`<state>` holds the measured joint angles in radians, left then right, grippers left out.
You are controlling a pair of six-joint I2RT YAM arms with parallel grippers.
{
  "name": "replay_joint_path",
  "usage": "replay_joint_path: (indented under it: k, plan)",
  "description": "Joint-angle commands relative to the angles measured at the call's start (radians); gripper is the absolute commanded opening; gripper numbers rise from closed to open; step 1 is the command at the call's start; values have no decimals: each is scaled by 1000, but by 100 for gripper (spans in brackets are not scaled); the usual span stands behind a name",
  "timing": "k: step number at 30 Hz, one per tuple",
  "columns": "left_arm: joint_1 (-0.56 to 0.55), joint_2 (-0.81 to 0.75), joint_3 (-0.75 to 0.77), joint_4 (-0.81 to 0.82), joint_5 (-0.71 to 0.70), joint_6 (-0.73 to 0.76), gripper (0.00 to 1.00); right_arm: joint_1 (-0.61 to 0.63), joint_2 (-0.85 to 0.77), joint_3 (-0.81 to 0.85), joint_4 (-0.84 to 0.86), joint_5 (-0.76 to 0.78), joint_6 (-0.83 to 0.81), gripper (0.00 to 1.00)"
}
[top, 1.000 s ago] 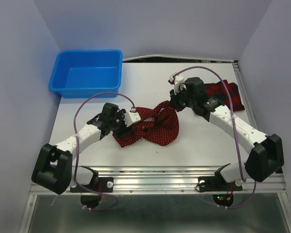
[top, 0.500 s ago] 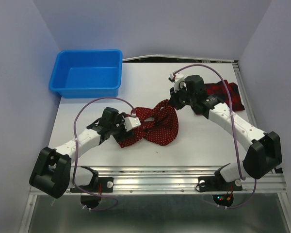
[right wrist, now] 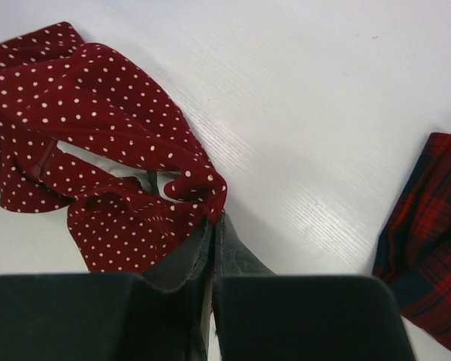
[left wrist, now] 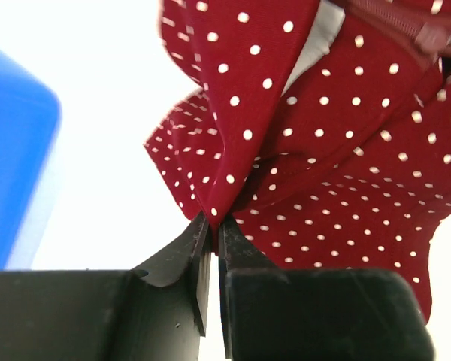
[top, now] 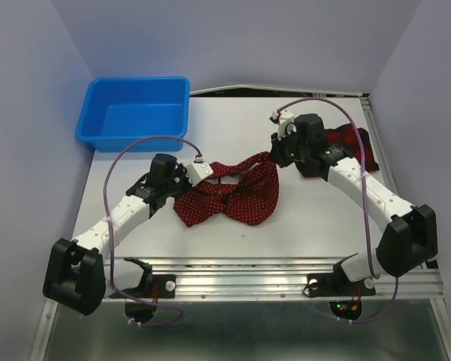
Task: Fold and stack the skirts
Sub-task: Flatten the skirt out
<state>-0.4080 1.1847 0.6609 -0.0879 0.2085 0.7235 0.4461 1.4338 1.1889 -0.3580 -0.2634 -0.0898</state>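
Note:
The dark red polka-dot skirt (top: pixel 237 195) hangs crumpled between both arms over the middle of the table. My left gripper (left wrist: pixel 213 219) is shut on its left edge (left wrist: pixel 233 150). My right gripper (right wrist: pixel 214 216) is shut on the skirt's upper right corner (right wrist: pixel 203 184), and the cloth (right wrist: pixel 98 98) trails away to the left. The tartan plaid skirt (top: pixel 353 147) lies flat at the table's right side, partly behind the right arm, and its edge (right wrist: pixel 428 248) shows in the right wrist view.
A blue plastic bin (top: pixel 135 113) stands at the back left corner; its blurred side (left wrist: pixel 15 180) shows in the left wrist view. White table (top: pixel 233 128) stretches between bin and right arm. A metal rail (top: pixel 240 274) runs along the near edge.
My left gripper closed on the polka-dot skirt's left edge. The right gripper moved slightly right and back with its corner, stretching the cloth.

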Motion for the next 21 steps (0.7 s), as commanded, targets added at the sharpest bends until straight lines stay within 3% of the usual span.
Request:
replay_joint_path:
  k: [1,5,8,13,19,21]
  plan:
    - [14,-56,120,-73,42,-38,14,-38,-62,55,4,-14,-10,1]
    - [35,-43,225,-166,68,-41,0,-76,-82,60,-2,-25,-13,1]
    - [81,-11,360,-286,144,-13,0,-116,-92,86,-22,-42,-24,1]
    - [97,22,460,-551,255,109,0,-171,-128,86,-79,-102,-96,1]
    - [109,78,442,-847,348,258,0,-172,-150,-61,-125,-163,-229,1]
    - [119,113,439,-880,379,284,0,-172,-138,-95,-125,-171,-257,1]
